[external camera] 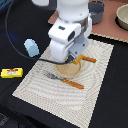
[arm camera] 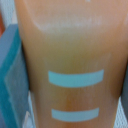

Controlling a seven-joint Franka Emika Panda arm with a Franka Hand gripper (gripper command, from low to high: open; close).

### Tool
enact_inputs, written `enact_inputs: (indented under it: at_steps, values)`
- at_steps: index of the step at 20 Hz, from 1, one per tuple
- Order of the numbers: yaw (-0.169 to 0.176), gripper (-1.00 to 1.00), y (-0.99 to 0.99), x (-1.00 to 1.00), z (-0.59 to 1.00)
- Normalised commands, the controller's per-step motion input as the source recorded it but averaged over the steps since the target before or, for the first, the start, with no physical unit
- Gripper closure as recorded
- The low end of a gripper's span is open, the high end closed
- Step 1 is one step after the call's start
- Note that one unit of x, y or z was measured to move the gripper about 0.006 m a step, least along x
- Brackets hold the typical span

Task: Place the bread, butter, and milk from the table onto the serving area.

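Low over the round tan plate (external camera: 71,70), the white arm's gripper (external camera: 73,59) is partly visible below its own bulky wrist in the exterior view, with a grey finger showing there. The wrist view is filled by the golden-orange oblong loaf of bread (arm camera: 72,60) with pale score marks across it, framed closely by grey finger pads (arm camera: 11,75), which suggests the fingers are clamped on the loaf. That plate sits on the large beige finely striped woven placemat (external camera: 95,85), with an orange-handled fork (external camera: 64,80) just beside it and an orange-handled knife (external camera: 88,59) on its far side. Off the mat, on the large flat black table (external camera: 15,30), stands the small pale-blue milk carton (external camera: 31,48), toward the exterior view's left. Nearer the camera lies the flat bright-yellow butter packet (external camera: 12,72).
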Motion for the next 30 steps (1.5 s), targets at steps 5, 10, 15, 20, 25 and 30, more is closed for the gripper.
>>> enact_inputs:
  at_steps: [5,10,15,20,25,30]
  values:
    - [0.0,1.0,-0.01,0.37,-0.11]
    - [0.0,-1.0,-0.02,0.33,-0.03]
    - [0.0,-1.0,-0.04,0.14,0.0]
    - [0.013,-1.0,-0.06,-0.05,0.31]
    - [0.005,-1.0,-0.18,-0.91,0.31]
    - [-0.177,-1.0,-0.22,-0.38,0.41]
